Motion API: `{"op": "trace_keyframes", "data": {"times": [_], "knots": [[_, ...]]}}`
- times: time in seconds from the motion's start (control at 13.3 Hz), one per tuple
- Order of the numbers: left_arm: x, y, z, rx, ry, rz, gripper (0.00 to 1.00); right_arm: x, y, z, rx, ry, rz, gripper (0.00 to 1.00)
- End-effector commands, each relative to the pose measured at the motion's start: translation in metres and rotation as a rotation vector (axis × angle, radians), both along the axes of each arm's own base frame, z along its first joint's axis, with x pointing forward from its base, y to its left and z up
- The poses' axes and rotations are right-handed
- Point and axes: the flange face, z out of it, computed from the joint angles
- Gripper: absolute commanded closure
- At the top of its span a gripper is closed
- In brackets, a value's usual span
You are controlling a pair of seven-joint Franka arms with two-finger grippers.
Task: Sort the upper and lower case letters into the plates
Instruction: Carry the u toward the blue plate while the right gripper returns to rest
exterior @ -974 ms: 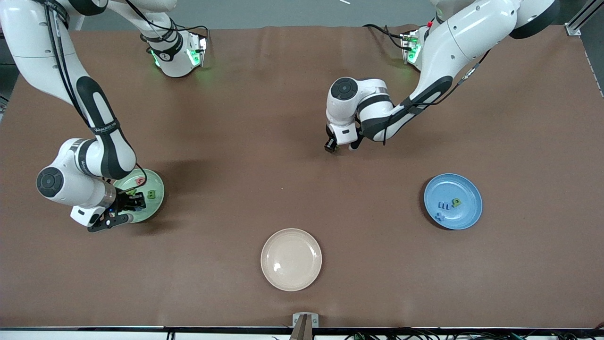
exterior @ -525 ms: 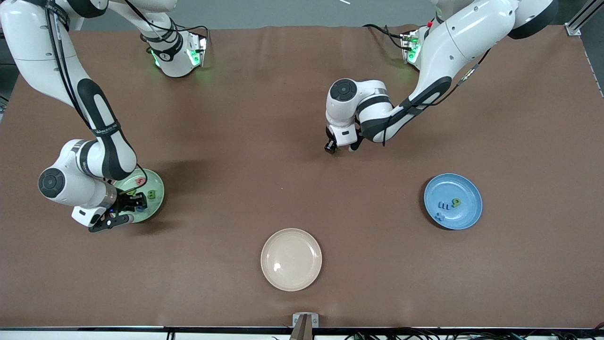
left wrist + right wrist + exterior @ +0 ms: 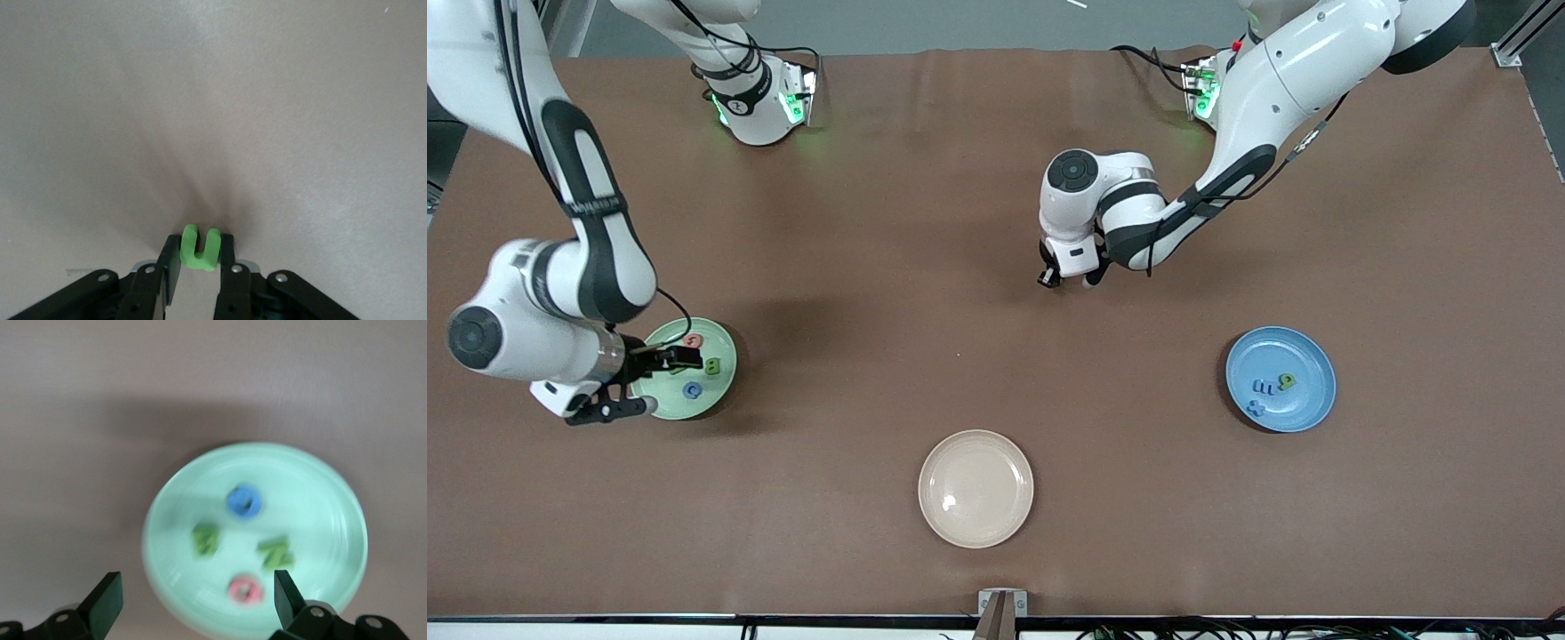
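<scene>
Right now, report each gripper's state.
Left gripper: shut on a small green letter, down at the table.
Right gripper: open, empty, over the pale green plate.

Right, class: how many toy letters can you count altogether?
8. Four letters lie in the pale green plate, three in the blue plate, one green letter in the left end effector over the table.

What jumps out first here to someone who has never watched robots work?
Probably the pale green plate at the right arm's end of the table, with four small letters in it and the right gripper open over its edge. Then the left gripper, low over bare table mid-table, shut on a bright green letter. The blue plate holds three more.
</scene>
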Motion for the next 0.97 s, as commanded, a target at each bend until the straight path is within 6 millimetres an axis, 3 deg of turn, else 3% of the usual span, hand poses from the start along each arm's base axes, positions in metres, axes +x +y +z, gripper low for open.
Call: {"op": "trace_keyframes", "data": {"times": [0.0, 0.15, 0.3, 0.45, 0.6, 0.82, 0.9], "knots": [[0.032, 0.004, 0.014, -0.011, -0.054, 0.018, 1.0, -0.036, 0.009, 0.088, -0.016, 0.016, -0.052, 0.0], [0.069, 0.022, 0.029, 0.034, -0.083, 0.016, 1.0, -0.057, 0.006, 0.149, -0.026, -0.006, -0.089, 0.0], [0.106, 0.041, 0.046, 0.076, -0.1, -0.013, 1.0, -0.074, 0.009, 0.197, -0.036, -0.036, -0.134, 0.0], [0.143, 0.069, 0.061, 0.088, -0.11, -0.045, 1.0, -0.077, 0.012, 0.247, -0.042, -0.066, -0.18, 0.0], [0.166, 0.097, 0.069, 0.114, -0.108, -0.085, 1.0, -0.078, 0.01, 0.3, -0.046, -0.091, -0.183, 0.0], [0.193, 0.146, 0.081, 0.173, -0.077, -0.17, 1.0, -0.077, 0.01, 0.337, -0.048, -0.156, -0.184, 0.0], [0.201, 0.153, 0.09, 0.172, -0.064, -0.192, 1.0, -0.076, 0.01, 0.345, -0.047, -0.176, -0.183, 0.0]]}}
